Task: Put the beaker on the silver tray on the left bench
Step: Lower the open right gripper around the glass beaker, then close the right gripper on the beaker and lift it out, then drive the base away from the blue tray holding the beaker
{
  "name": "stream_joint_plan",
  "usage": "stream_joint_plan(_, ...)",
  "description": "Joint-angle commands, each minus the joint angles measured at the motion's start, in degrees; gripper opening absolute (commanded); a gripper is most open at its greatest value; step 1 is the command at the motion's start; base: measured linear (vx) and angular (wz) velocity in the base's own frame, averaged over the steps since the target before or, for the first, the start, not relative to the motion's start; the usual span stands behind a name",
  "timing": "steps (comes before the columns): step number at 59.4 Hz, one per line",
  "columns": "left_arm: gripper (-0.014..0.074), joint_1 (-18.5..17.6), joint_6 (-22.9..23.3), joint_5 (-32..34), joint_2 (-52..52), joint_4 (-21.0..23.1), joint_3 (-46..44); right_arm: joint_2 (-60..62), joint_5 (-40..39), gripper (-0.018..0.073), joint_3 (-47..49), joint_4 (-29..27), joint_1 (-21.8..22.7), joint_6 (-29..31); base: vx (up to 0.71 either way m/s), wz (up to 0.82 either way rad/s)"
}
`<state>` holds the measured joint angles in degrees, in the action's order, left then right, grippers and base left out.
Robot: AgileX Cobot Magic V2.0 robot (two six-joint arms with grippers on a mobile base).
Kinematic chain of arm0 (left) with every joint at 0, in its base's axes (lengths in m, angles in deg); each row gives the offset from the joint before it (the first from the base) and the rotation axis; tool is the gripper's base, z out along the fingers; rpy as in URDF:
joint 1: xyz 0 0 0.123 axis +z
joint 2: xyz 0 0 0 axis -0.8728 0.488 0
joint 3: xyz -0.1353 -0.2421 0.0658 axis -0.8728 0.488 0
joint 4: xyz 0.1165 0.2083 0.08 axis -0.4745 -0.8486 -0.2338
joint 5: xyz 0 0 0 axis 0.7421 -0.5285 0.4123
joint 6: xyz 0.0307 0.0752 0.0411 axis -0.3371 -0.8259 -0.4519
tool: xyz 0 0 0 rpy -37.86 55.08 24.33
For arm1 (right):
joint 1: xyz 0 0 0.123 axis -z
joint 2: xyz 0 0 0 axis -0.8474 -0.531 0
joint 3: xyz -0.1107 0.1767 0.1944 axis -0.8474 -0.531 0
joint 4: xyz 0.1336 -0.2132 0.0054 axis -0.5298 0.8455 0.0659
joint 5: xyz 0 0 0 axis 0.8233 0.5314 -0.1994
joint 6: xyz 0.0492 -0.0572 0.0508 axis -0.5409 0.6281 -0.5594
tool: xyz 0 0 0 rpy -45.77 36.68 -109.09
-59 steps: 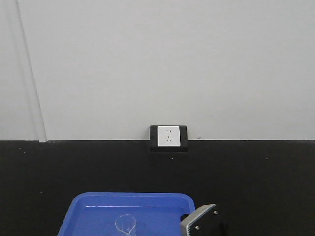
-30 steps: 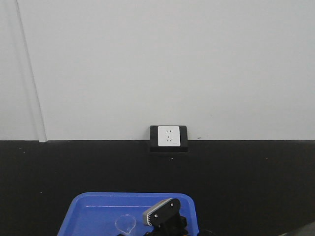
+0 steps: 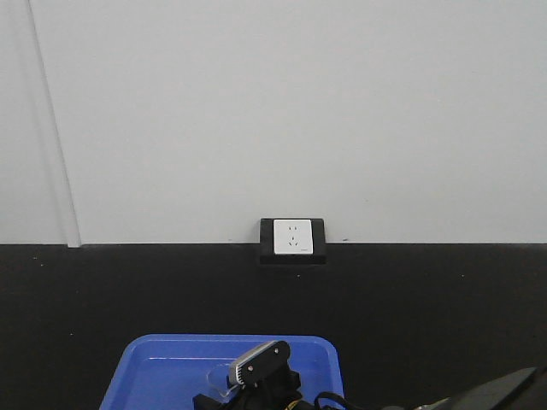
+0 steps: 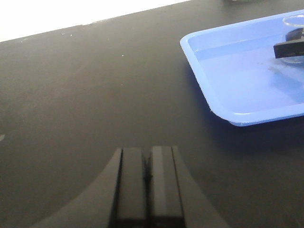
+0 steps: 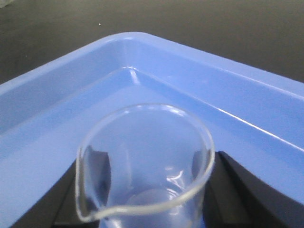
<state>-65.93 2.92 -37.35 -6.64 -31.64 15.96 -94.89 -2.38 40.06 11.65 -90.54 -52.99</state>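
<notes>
Standing upright near a corner of the blue tray (image 5: pixel 52 104), the beaker (image 5: pixel 142 142) sits between spread jaws of the right claw (image 5: pixel 149 168), contact unclear; left claw (image 4: pixel 147 183) closed, empty, over the bench (image 4: pixel 71 95) beside that tray.

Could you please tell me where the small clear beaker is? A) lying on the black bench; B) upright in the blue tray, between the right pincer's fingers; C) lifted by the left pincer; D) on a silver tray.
B: the right wrist view shows the beaker upright in the blue tray, with dark fingers of the right pincer on both sides.
</notes>
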Motion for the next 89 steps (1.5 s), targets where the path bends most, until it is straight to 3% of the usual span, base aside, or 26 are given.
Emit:
stream_joint_plan(1, 0.0001, -0.4, 0.1, 4.7, -0.4, 0.1, 1.1, 5.5, -3.5, 0.0019, 1.2, 0.2, 0.1, -1.1, 0.00, 0.00)
stream_joint_plan(3, 0.0001, -0.4, 0.1, 4.7, -0.4, 0.1, 1.1, 7.1, -2.9, -0.0018, 0.8, 0.3, 0.1, -2.0, 0.00, 0.00)
stream_joint_plan(12, 0.0001, -0.4, 0.1, 4.7, -0.4, 0.1, 1.1, 17.6, 5.8, -0.0015, -2.9, 0.5, 0.1, -3.5, 0.00, 0.00)
stream_joint_plan(22, 0.0001, -0.4, 0.1, 4.7, -0.4, 0.1, 1.1, 36.4, 31.6, -0.0014, -8.3, 0.5, 0.3, -2.9, 0.00, 0.00)
stream_joint_plan(28, 0.0001, -0.4, 0.1, 4.7, -0.4, 0.1, 1.1, 46.7, 39.8, -0.0014, -13.2, 0.6, 0.3, -1.2, 0.00, 0.00)
stream_joint_plan(43, 0.0001, -0.4, 0.1, 4.7, -0.4, 0.1, 1.1, 71.7, 37.7, -0.0014, -31.2, 0.0, 0.3, -1.3, 0.00, 0.00)
stream_joint_plan(58, 0.0001, -0.4, 0.1, 4.7, -0.4, 0.1, 1.1, 90.6, 38.4, -0.0014, -43.3, 0.2, 0.3, -1.3, 0.00, 0.00)
stream_joint_plan(68, 0.0001, -0.4, 0.1, 4.7, -0.4, 0.1, 1.1, 96.2, 39.5, -0.0014, -45.8, 2.2, 0.3, -1.1, 0.00, 0.00)
stream_joint_plan(89, 0.0001, -0.4, 0.1, 4.7, -0.4, 0.1, 1.1, 96.0, 40.4, -0.0011, -45.8, 3.4, 0.3, -1.1, 0.00, 0.00)
